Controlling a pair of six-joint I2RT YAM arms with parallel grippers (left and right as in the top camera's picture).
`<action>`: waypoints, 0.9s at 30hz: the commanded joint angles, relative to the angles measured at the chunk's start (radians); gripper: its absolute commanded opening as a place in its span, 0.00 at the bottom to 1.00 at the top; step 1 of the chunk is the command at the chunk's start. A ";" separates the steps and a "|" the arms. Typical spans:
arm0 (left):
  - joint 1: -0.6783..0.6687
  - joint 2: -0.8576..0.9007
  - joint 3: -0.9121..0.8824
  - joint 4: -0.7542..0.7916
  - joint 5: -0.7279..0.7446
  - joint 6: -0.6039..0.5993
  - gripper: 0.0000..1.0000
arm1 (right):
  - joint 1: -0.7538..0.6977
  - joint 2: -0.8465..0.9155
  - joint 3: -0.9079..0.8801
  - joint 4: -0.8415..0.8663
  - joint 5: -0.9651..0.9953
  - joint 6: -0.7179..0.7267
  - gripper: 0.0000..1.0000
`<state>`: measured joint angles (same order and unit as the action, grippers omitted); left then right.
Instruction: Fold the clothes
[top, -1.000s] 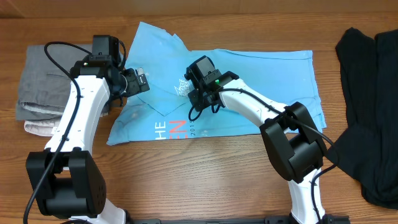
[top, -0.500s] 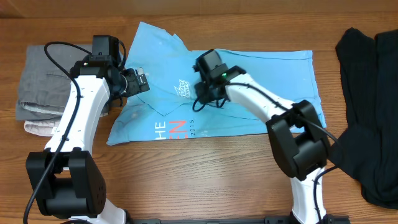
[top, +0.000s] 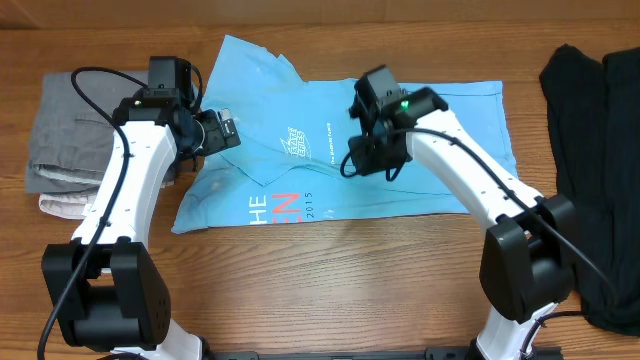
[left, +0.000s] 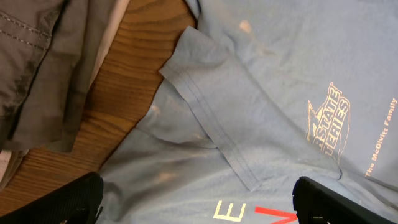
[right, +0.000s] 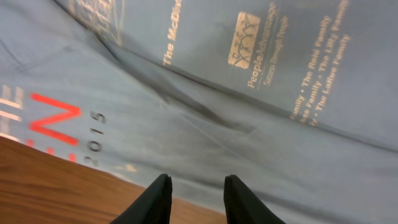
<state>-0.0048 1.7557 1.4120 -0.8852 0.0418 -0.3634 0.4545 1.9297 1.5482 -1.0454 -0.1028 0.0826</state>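
Note:
The clothes, a light blue T-shirt (top: 440, 130), lie spread across the table with white logos (top: 293, 140) facing up and red-and-white lettering (top: 280, 207) near the front edge. My left gripper (top: 228, 132) hovers wide open over the shirt's left sleeve (left: 205, 118), and nothing sits between its fingers (left: 68, 199). My right gripper (top: 356, 165) is above the middle of the shirt (right: 217, 93). Its jaws (right: 198, 180) stand a little apart with nothing between them, a little way back from the shirt's front hem.
A pile of grey clothes (top: 65, 130) on a white cloth (top: 62, 205) lies at the left, close to my left arm; it also shows in the left wrist view as grey fabric (left: 37, 62). A black garment (top: 595, 150) covers the table's right side.
My right gripper has moved to the right, off the logo area, and its jaws have parted; the bunched fabric by the logos now lies flat. The left arm has not moved.

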 joint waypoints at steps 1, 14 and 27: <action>0.005 -0.011 -0.002 0.003 0.003 0.008 1.00 | 0.005 0.013 -0.098 0.071 -0.061 -0.195 0.32; 0.005 -0.011 -0.002 0.003 0.003 0.008 1.00 | 0.005 0.013 -0.283 0.372 -0.069 -0.451 0.34; 0.005 -0.011 -0.002 0.003 0.003 0.008 1.00 | 0.004 0.035 -0.293 0.396 -0.055 -0.476 0.34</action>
<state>-0.0048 1.7557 1.4120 -0.8852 0.0418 -0.3634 0.4541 1.9461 1.2655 -0.6567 -0.1566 -0.3794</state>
